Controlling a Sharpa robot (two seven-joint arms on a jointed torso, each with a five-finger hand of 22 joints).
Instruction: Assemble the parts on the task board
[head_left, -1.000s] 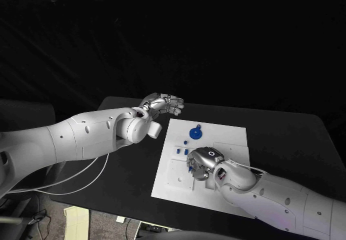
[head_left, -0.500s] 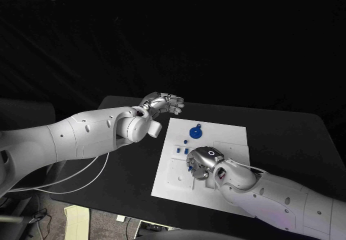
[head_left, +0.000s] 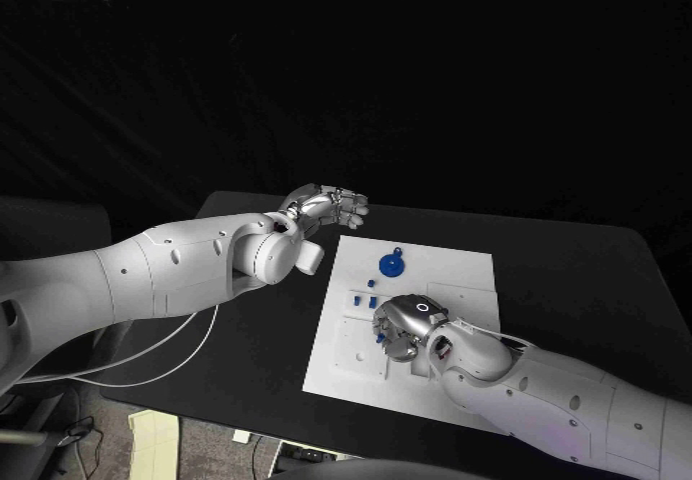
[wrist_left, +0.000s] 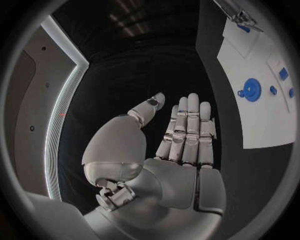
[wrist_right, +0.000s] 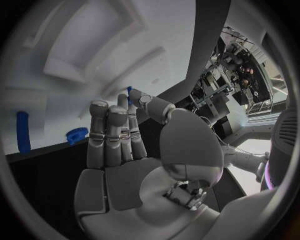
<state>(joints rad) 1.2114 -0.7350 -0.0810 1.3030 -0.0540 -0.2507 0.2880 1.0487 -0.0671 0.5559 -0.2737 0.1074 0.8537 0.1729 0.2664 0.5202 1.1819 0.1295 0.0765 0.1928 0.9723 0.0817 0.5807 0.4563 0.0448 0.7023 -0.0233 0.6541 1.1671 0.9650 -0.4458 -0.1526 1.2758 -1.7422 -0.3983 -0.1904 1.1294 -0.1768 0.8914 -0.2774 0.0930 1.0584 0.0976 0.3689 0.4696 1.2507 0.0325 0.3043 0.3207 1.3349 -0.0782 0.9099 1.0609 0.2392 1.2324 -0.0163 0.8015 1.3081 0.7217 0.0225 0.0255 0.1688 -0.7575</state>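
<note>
Right hand (head_left: 404, 328) sits low over the near-middle of the task board (head_left: 454, 272) — in the right wrist view its fingers (wrist_right: 111, 134) are curled in toward the thumb, thumb and a fingertip pinching a small blue part (wrist_right: 129, 92). Just beyond it on the board lie a few small blue pegs (head_left: 364, 299), then a blue gear (head_left: 391, 265) toward the far edge. Left hand (head_left: 326, 208) hovers off the board's far-left corner above the black table (head_left: 577, 260) — fingers together, flat, holding nothing.

Right hand (head_left: 404, 325) hides board parts beneath — contact unclear.
</note>
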